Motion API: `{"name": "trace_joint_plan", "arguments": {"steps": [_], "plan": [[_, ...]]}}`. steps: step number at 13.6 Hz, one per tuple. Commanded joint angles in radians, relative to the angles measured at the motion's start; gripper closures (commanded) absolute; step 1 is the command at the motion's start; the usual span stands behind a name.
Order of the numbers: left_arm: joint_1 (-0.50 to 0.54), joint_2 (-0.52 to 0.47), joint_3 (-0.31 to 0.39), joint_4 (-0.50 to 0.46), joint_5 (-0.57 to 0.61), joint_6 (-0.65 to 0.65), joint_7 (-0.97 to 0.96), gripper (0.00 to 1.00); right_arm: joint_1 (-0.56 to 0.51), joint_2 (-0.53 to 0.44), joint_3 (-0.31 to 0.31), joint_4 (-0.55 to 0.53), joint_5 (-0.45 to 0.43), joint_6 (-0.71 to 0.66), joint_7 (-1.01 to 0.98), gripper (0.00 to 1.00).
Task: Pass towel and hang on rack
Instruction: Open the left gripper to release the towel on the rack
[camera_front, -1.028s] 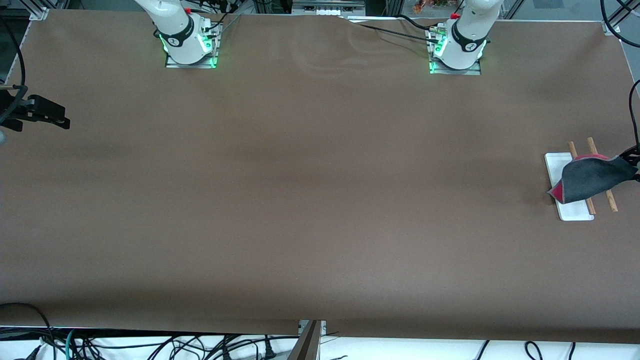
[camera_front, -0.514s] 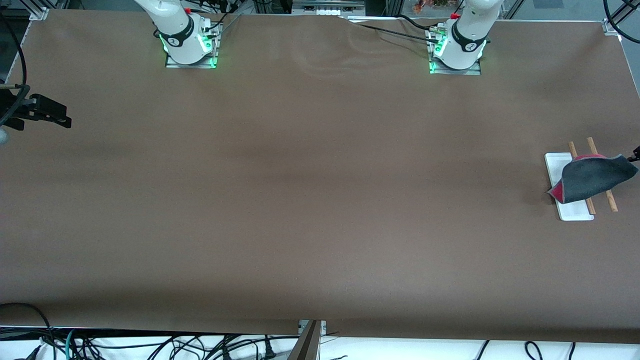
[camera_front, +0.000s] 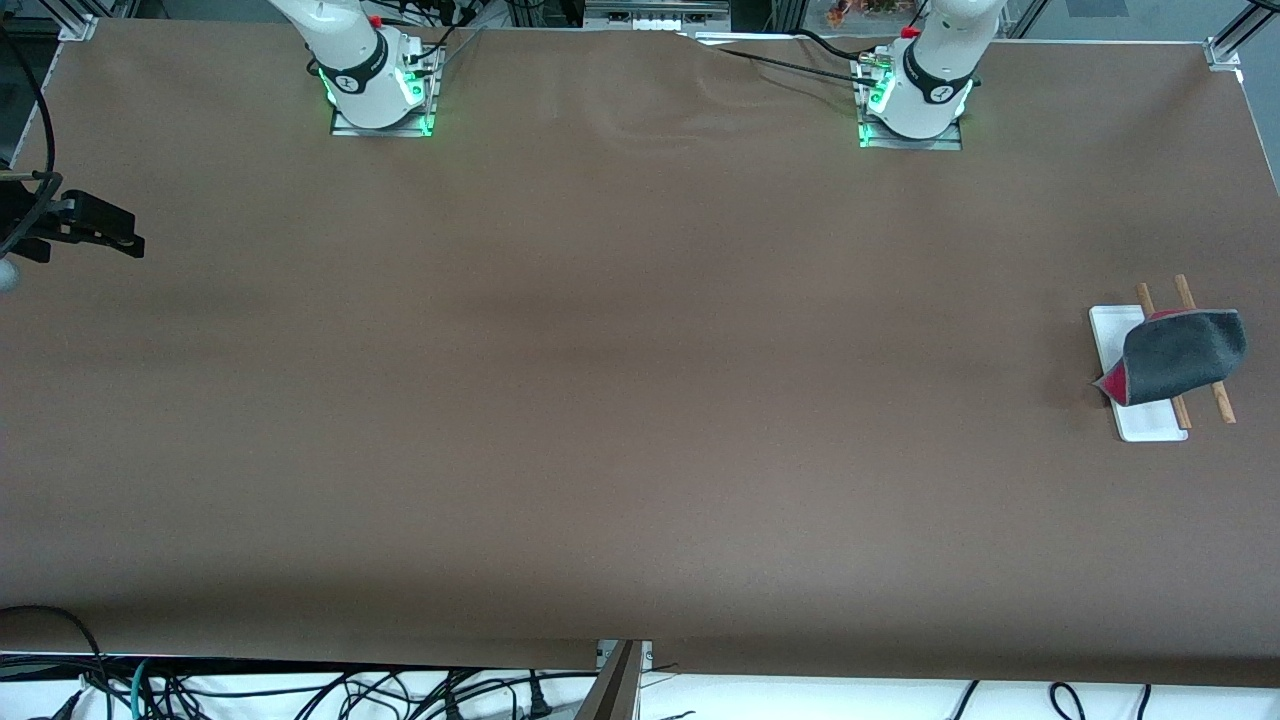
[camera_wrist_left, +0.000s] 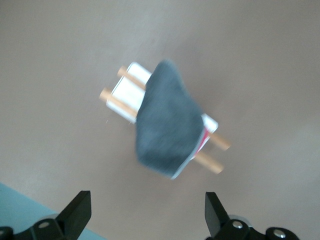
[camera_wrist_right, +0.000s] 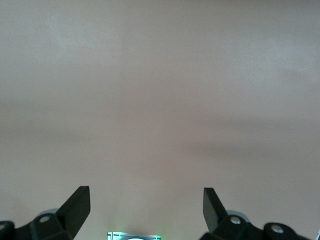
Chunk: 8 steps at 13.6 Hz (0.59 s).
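Note:
The dark grey towel (camera_front: 1185, 355) hangs draped over the two wooden rods of the rack (camera_front: 1222, 402), with a red corner showing above the white base, at the left arm's end of the table. In the left wrist view the towel (camera_wrist_left: 167, 125) covers the middle of the rack (camera_wrist_left: 125, 89). My left gripper (camera_wrist_left: 146, 196) is open and empty, up in the air apart from the towel, and out of the front view. My right gripper (camera_front: 120, 238) waits open and empty over bare table (camera_wrist_right: 145, 191) at the right arm's end.
The brown table (camera_front: 640, 400) is bare apart from the rack. The table's edge and teal floor (camera_wrist_left: 15, 207) show beside my left gripper. Both arm bases stand farthest from the front camera, the right arm's with a green light (camera_wrist_right: 132, 235).
My left gripper let go of the towel's corner and drew away out of the front view. The freed corner dropped and settled over the rods. The right arm barely moved.

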Motion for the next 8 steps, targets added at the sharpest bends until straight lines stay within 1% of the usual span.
{"name": "trace_joint_plan", "arguments": {"steps": [1, 2, 3, 5, 8], "plan": [[-0.077, -0.056, -0.019, -0.01, -0.004, -0.087, -0.172, 0.0, -0.002, -0.009, -0.001, -0.014, 0.015, 0.01, -0.01, 0.0], [-0.08, -0.07, -0.048, -0.01, -0.045, -0.136, -0.239, 0.0, -0.002, -0.009, 0.0, -0.014, 0.015, 0.01, -0.009, 0.0], [-0.085, -0.085, -0.083, -0.01, -0.062, -0.172, -0.314, 0.0, -0.002, -0.009, 0.002, -0.014, 0.015, 0.01, -0.009, 0.0], [-0.084, -0.098, -0.167, -0.01, -0.068, -0.215, -0.469, 0.0, 0.0, -0.009, 0.002, -0.014, 0.015, 0.01, -0.009, 0.0], [-0.085, -0.142, -0.295, -0.012, -0.068, -0.229, -0.759, 0.0, 0.0, -0.008, 0.002, -0.014, 0.015, 0.01, -0.009, 0.0]]}}
